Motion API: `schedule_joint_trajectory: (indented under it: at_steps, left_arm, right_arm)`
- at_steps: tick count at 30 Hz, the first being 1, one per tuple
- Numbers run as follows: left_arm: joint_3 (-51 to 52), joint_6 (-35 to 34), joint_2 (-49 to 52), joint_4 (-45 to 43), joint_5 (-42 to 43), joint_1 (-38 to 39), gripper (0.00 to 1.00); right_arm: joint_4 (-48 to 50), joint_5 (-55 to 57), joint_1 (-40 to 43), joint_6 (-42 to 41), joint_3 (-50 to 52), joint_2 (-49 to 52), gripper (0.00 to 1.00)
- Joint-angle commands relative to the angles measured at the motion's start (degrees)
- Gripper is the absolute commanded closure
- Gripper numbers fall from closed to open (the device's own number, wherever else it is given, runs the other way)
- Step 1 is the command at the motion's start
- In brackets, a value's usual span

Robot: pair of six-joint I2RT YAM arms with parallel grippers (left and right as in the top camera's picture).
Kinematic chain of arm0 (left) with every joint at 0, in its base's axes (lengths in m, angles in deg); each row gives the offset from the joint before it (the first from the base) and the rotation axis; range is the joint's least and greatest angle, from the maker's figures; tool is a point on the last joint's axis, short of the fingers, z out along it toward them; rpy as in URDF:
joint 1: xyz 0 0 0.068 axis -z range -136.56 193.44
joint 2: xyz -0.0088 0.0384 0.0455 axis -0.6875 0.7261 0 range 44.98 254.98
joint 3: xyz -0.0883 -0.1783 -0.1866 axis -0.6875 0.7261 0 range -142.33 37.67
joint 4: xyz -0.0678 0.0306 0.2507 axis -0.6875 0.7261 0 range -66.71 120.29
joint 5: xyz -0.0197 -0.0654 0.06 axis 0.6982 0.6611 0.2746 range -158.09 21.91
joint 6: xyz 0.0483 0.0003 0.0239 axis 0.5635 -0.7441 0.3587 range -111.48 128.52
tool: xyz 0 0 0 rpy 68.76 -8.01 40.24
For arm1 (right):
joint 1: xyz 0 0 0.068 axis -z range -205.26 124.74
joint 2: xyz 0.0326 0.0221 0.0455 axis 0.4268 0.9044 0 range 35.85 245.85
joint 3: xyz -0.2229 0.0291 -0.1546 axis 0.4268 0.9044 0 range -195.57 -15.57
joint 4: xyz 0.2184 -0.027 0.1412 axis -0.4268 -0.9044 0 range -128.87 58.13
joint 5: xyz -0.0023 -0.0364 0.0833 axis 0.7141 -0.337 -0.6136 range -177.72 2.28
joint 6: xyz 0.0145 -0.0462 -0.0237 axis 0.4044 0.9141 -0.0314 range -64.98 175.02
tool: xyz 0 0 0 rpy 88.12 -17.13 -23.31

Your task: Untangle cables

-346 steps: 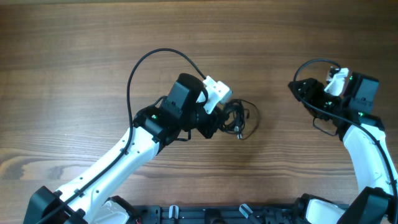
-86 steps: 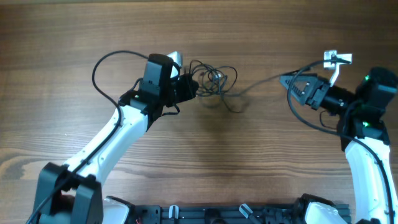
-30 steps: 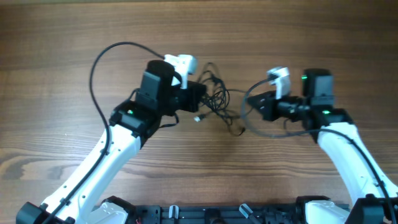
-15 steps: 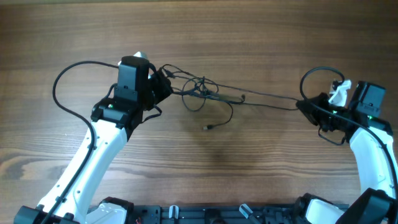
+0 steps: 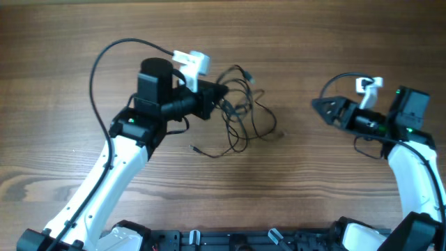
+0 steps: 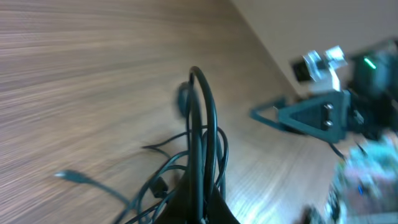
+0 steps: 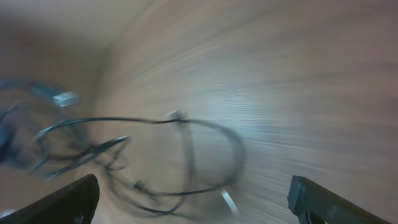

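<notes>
The wooden tabletop (image 5: pixel 70 42) spans the view. The left arm (image 5: pixel 118 160) rises from the near edge, elbow bent and wrist turned rightward. Its gripper (image 5: pixel 212 94) is clenched on the cables (image 5: pixel 240 111), which spill in loose loops just ahead of it. The right arm (image 5: pixel 411 167) bends inward; its gripper (image 5: pixel 319 107) is spread wide and empty, facing the cables from well apart

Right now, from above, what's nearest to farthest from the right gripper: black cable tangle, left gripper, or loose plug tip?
From the right gripper, overhead:
1. Tangle of thin black cables, mid-table.
2. Left gripper, gripping the tangle's left edge.
3. Small loose plug tip, lower left.
</notes>
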Motion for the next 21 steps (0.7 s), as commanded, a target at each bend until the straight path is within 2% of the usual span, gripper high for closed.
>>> schedule_joint_trajectory:
  at_steps: [1, 4, 8, 14, 17, 18, 19, 20, 21]
  left_arm:
    - [-0.28, 5.95, -0.11, -1.49, 5.16, 3.91, 0.96]
    - [-0.28, 5.92, -0.11, -1.66, 5.14, 6.32, 0.96]
    - [-0.28, 5.90, -0.11, -1.66, 5.14, 7.80, 0.96]
    - [-0.28, 5.90, -0.11, -1.70, 5.14, 7.82, 0.96]
    - [-0.28, 5.90, -0.11, -1.66, 5.40, 7.74, 0.95]
    - [-0.28, 5.90, -0.11, -1.64, 5.38, 7.74, 0.94]
    - [-0.28, 5.90, -0.11, -1.62, 5.31, 7.72, 0.94]
    - [-0.28, 5.90, -0.11, -1.68, 5.18, 7.61, 0.92]
    - [-0.28, 5.86, -0.11, -1.60, 4.17, 7.21, 0.92]
  right_arm:
    - [1.44, -9.84, -6.23, 13.27, -0.22, 0.37, 0.00]
    - [5.16, -5.60, -10.88, 13.35, -0.22, 0.37, 0.00]
    - [8.81, -5.53, -15.15, 13.46, -0.22, 0.37, 0.01]
    - [7.13, -6.78, -19.15, 23.78, -0.22, 0.37, 0.18]
    - [7.04, -10.80, -20.09, 27.21, -0.22, 0.37, 0.38]
    - [7.04, -10.67, -20.09, 27.28, -0.22, 0.37, 0.63]
    - [6.69, -9.99, -20.09, 27.23, -0.22, 0.37, 0.80]
    - [5.79, -8.44, -20.09, 27.06, -0.22, 0.37, 0.90]
    - [3.98, -5.11, -20.06, 26.47, -0.22, 0.37, 0.94]
